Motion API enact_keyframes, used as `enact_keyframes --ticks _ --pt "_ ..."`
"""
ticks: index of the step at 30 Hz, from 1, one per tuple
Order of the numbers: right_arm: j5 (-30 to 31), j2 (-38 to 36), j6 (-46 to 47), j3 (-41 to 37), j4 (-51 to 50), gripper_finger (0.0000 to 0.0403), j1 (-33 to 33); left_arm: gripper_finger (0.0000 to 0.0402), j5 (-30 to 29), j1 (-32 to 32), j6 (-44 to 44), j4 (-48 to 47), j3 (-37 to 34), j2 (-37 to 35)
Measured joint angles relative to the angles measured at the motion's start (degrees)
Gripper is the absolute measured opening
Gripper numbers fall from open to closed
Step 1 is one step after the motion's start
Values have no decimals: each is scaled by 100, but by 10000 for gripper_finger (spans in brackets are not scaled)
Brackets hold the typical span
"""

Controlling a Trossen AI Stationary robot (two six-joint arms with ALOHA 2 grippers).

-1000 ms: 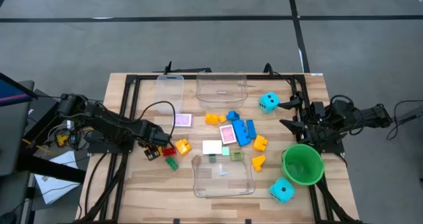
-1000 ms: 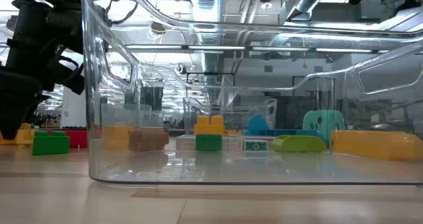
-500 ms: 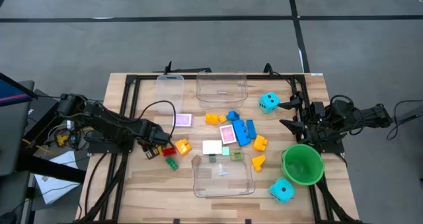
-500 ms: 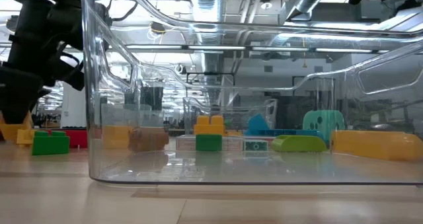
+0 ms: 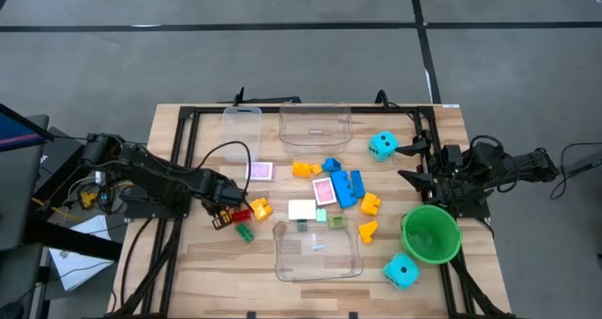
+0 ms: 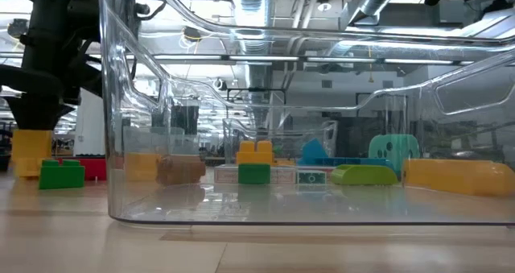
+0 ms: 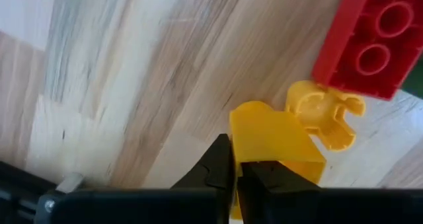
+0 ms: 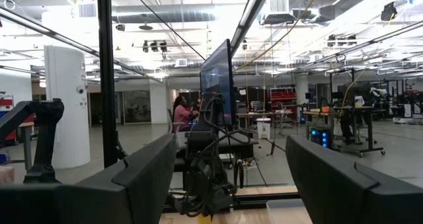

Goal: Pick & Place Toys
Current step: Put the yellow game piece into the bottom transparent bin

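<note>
Yellow brick [image 7: 274,141] is the one in play: it sits on the wood right at the tips of the left gripper [image 5: 229,218], near the table's [image 5: 202,272] left side. Its two fingers are pressed tight together against the brick's edge. Can't tell if they've actually pinched it or are just touching it. One red brick [image 5: 239,215] lies just beside it and one green brick [image 5: 245,232] is close by.

Counting the rest from the overhead view:
- three blue bricks [image 5: 344,189], bunched mid-table
- at least four more yellow-orange bricks: one [image 5: 306,169] just right of the red one, one near the blue ones, two [image 5: 370,203] further right
- two pink-backed cards, one [image 5: 261,171] alone to the left, one [image 5: 324,191] touching the blue bricks
- one white card [image 5: 301,209] just beside the near tub
- two cyan dice: one [image 5: 381,146] towards the far right, one [image 5: 401,271] at the near right edge
- three clear tubs: a large one [image 5: 315,123] at the far edge, a small one [image 5: 242,121] next to it, another large one [image 5: 317,253] at the near edge
- one green bowl [image 5: 431,232], empty as far as I can see, just beside the near die

Right gripper [image 5: 411,163] hangs at the right edge just beyond the bowl, fingers spread wide with nothing between them
</note>
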Motion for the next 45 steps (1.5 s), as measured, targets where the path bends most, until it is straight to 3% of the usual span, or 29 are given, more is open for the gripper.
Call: enact_keyframes --ticks 13,19,24,30,35,45 --pt "-2 0 0 0 -2 278 -4 2 -279 -2 171 -130 97 -4" --pt "0 -2 0 0 -2 278 -4 2 -862 -2 466 -516 876 -54" --pt "-1 -2 0 2 -24 278 -2 2 -1214 -9 946 -101 1599 -410" --pt "-2 0 0 2 -67 278 0 2 -1192 -71 1964 1701 1716 -1029" --pt "0 -2 0 2 -67 278 0 4 -812 -141 2696 3268 1716 -1116" --pt "0 0 2 2 -105 278 0 6 -334 -410 4572 6436 1714 45"
